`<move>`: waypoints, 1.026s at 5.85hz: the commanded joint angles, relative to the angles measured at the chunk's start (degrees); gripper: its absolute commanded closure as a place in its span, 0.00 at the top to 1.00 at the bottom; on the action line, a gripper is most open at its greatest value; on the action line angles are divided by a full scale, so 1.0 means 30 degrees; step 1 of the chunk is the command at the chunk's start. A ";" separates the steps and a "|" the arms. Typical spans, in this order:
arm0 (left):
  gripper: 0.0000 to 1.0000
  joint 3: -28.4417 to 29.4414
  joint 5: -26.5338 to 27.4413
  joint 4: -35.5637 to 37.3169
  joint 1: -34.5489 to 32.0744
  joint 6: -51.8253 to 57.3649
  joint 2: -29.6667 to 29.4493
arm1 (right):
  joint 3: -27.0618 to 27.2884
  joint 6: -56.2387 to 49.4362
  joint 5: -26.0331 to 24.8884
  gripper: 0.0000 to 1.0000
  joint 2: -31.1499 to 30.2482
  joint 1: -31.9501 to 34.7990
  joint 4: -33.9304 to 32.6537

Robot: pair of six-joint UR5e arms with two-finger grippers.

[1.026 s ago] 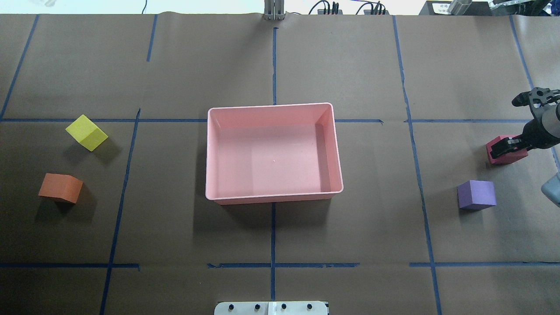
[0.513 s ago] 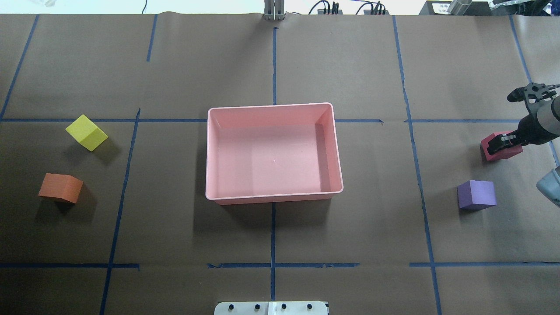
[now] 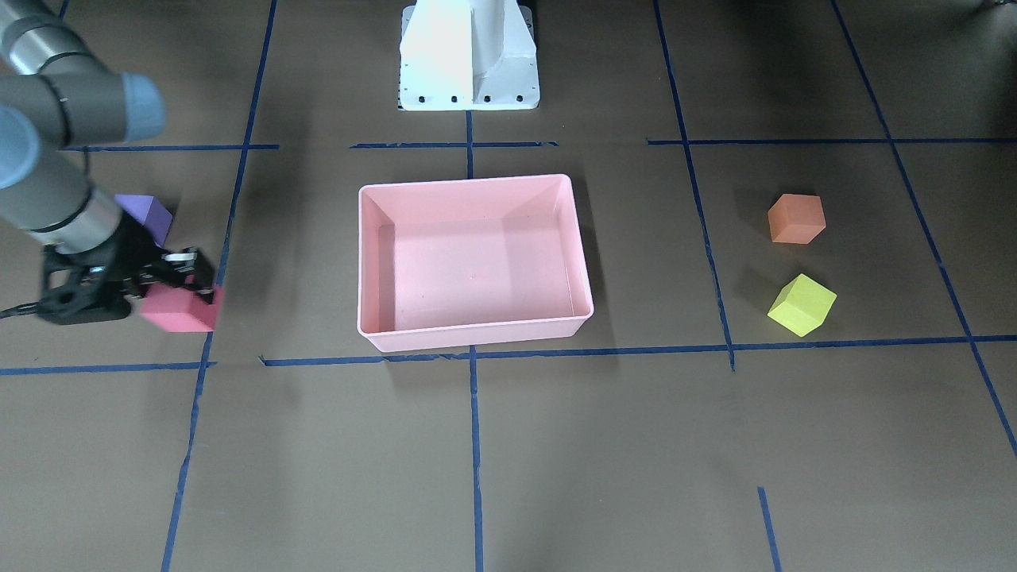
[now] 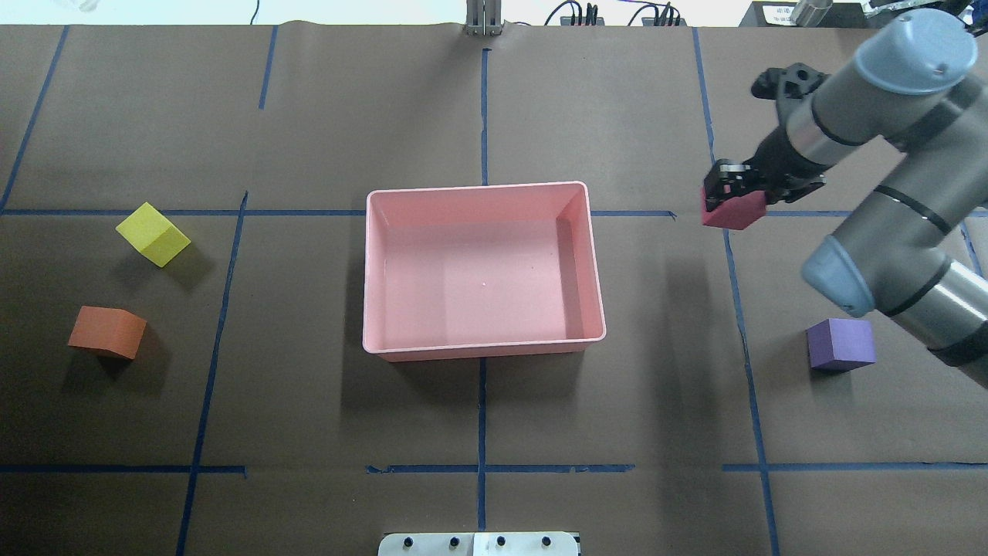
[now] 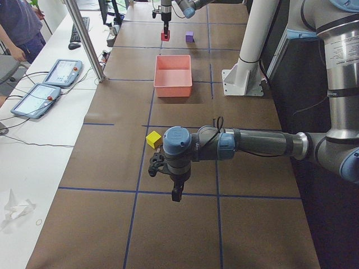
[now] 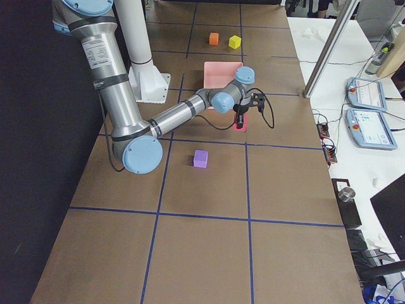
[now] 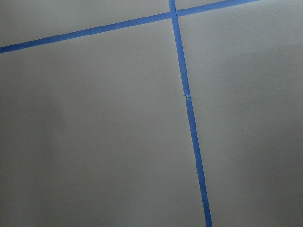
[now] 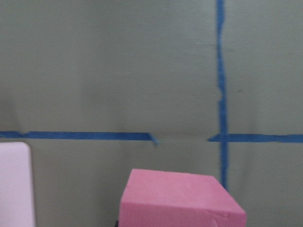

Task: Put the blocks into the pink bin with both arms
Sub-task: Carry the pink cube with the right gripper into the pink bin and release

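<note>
My right gripper [image 4: 729,198] is shut on the red block [image 4: 734,211] and holds it above the table, to the right of the pink bin [image 4: 484,349]. The block also shows in the front view [image 3: 176,311] and at the bottom of the right wrist view [image 8: 182,198]. The bin holds nothing. The purple block [image 4: 840,344] lies on the table under my right arm. The yellow-green block [image 4: 152,234] and the orange block [image 4: 106,331] lie left of the bin. My left gripper [image 5: 175,189] shows only in the exterior left view, near the yellow-green block [image 5: 153,139]. I cannot tell whether it is open or shut.
The white pedestal base [image 3: 469,56] stands behind the bin on the robot's side. Blue tape lines cross the brown paper table cover. Tablets [image 5: 61,73] and a metal pole [image 5: 84,39] stand on the operators' side beyond the table edge.
My right gripper has carried the red block up off the table and left from the far right edge, toward the bin. The other blocks and the bin have not moved.
</note>
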 commanded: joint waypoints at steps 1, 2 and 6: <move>1.00 -0.0252 -0.0443 -0.0754 0.0067 -0.0143 -0.0606 | 0.0094 0.5014 -0.2582 0.37 0.3976 -0.3355 -0.2385; 1.00 -0.0196 -0.0708 -0.2820 0.0096 -0.0115 -0.0930 | 0.0064 0.6719 -0.3151 0.38 0.5706 -0.4564 -0.3292; 1.00 0.0302 -0.1561 -0.6027 0.3948 -0.4082 -0.3123 | 0.0384 0.7793 -0.5502 1.00 0.6721 -0.7009 -0.4122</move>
